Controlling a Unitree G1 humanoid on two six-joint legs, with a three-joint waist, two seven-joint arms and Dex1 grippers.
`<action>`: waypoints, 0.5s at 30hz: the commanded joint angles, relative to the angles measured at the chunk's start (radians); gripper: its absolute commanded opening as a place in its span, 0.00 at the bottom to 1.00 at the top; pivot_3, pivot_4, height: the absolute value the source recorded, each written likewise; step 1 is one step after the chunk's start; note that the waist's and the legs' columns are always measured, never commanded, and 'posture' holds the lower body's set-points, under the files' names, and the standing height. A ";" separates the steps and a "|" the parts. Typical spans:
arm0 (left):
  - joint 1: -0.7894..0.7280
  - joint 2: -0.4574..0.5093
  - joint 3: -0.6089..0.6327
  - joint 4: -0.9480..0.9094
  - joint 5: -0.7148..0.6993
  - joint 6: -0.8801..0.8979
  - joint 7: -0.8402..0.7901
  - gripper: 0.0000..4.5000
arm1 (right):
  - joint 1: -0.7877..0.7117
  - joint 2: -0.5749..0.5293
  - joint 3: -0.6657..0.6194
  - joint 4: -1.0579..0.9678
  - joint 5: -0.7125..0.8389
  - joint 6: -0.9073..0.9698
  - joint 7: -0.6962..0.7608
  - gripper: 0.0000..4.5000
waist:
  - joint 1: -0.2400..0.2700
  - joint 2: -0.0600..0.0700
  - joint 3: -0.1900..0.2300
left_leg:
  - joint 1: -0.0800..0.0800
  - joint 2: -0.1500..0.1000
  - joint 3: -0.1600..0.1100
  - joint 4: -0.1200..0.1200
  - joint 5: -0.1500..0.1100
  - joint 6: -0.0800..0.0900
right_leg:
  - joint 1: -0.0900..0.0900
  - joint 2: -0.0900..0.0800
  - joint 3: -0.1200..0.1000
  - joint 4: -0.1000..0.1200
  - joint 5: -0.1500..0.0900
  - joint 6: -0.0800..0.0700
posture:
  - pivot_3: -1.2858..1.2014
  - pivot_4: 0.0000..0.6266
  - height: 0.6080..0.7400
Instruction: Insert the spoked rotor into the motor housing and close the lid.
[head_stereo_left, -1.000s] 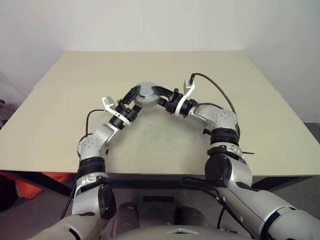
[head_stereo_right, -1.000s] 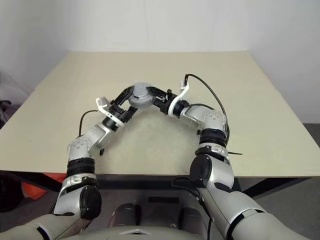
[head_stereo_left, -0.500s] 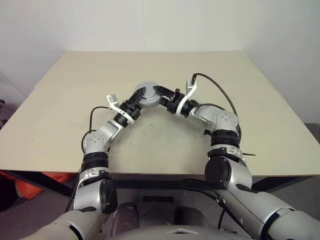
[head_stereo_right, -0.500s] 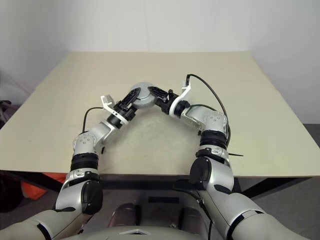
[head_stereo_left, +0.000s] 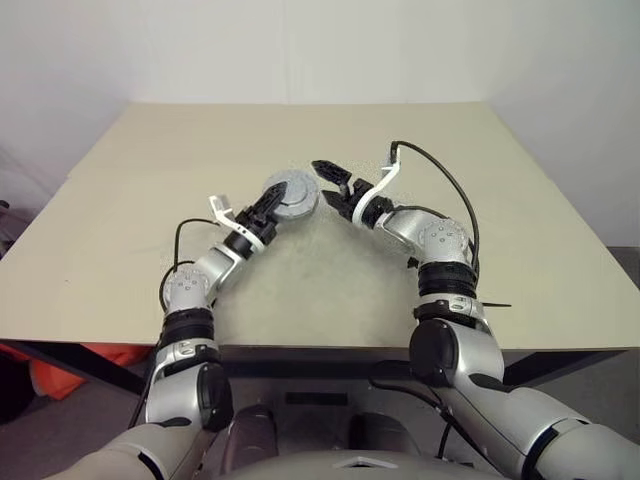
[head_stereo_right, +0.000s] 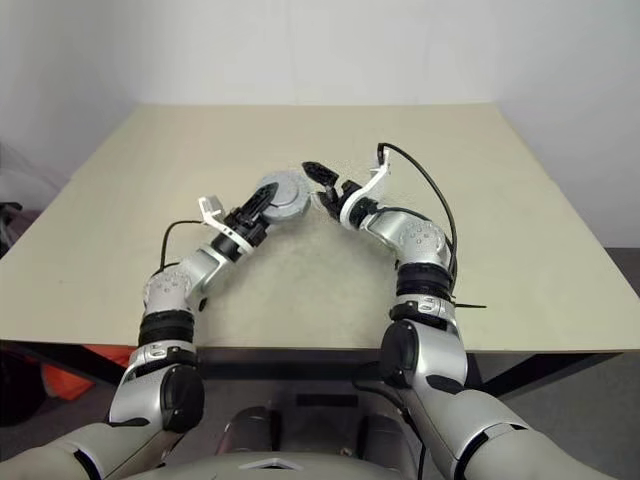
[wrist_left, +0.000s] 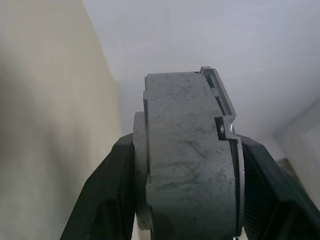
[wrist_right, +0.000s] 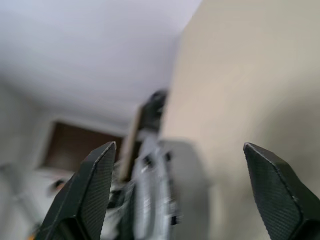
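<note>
Motor housing (head_stereo_left: 291, 193) with lid on top, held above table (head_stereo_left: 120, 220), between my two arms. Rigid metal by look, probably heavy for size, smooth sides likely slippery; best gripped across flat faces or rim, squarely. My left claw (head_stereo_left: 275, 203) clamped on housing, fingers (wrist_left: 107, 200) pressing both sides of grey body. Spoked rotor not visible, presumably inside. My right claw (head_stereo_left: 330, 180) just beside housing, fingers (wrist_right: 92, 185) spread wide apart, holding nothing, not touching it. Whole weight judged on left grip now.
</note>
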 joint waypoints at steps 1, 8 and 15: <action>-0.005 0.031 0.059 0.002 0.052 -0.162 0.046 0.52 | -0.002 -0.010 0.016 0.011 -0.035 -0.079 -0.005 0.98 | -0.003 0.000 0.000 | 0.000 0.000 0.000 0.000 0.000 0.000 | 0.000 0.000 0.000 0.000 0.000 0.000 | 0.52 0.00 1.00; 0.010 0.084 0.134 0.069 0.105 -0.291 0.143 0.52 | 0.009 -0.012 0.022 0.008 -0.031 -0.077 0.018 0.98 | -0.008 -0.001 0.001 | 0.000 0.000 -0.001 0.000 0.000 0.000 | 0.001 0.000 0.000 0.000 0.001 0.001 | 0.52 0.00 1.00; -0.004 0.098 0.156 0.085 0.118 -0.320 0.157 0.52 | 0.007 -0.011 0.037 0.017 -0.037 -0.083 0.027 0.98 | 0.005 -0.005 0.002 | -0.002 0.000 -0.003 0.003 0.000 0.001 | 0.002 -0.001 -0.002 0.000 0.000 -0.001 | 0.52 0.00 1.00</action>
